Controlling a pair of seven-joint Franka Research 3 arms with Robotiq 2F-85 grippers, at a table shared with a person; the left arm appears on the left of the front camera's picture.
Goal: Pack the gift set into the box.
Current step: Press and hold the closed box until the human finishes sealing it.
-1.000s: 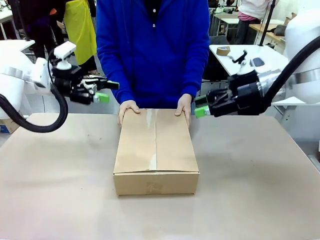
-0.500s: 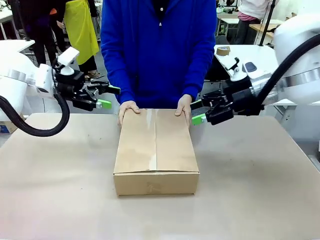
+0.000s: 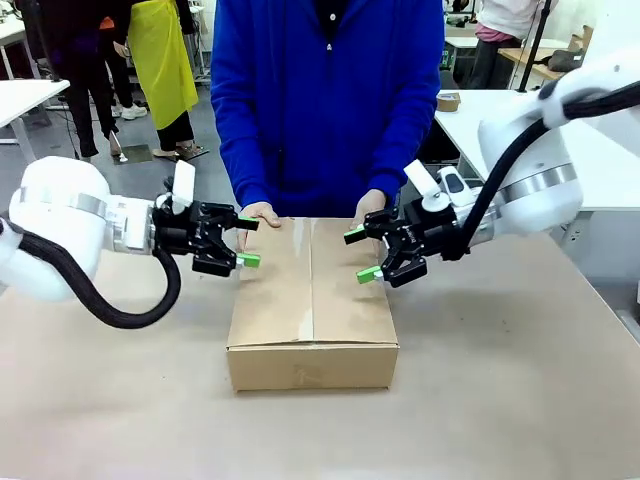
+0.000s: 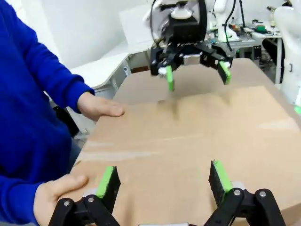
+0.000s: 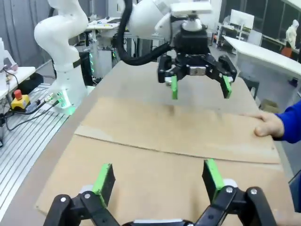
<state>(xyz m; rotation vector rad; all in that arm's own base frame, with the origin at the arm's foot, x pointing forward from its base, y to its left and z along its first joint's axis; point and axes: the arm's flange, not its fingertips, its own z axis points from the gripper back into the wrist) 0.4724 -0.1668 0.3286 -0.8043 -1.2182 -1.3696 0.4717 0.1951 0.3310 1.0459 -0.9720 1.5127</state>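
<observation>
The box (image 3: 312, 300) sits closed at the centre of the frame on the tabletop (image 3: 110, 400), with a person's hands (image 3: 258, 213) on its far edge. The left pincer (image 3: 248, 242) hovers at the box's left edge and the right pincer (image 3: 360, 253) over its right part, both with fingers spread apart.

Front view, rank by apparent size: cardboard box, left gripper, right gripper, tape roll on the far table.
1. Cardboard box.
2. Left gripper and right gripper: alike, no ranking.
3. Tape roll, though it sits much farther away.

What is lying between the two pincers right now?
In the front view, the top of the shut cardboard box lies between the left pincer and the right pincer.
</observation>
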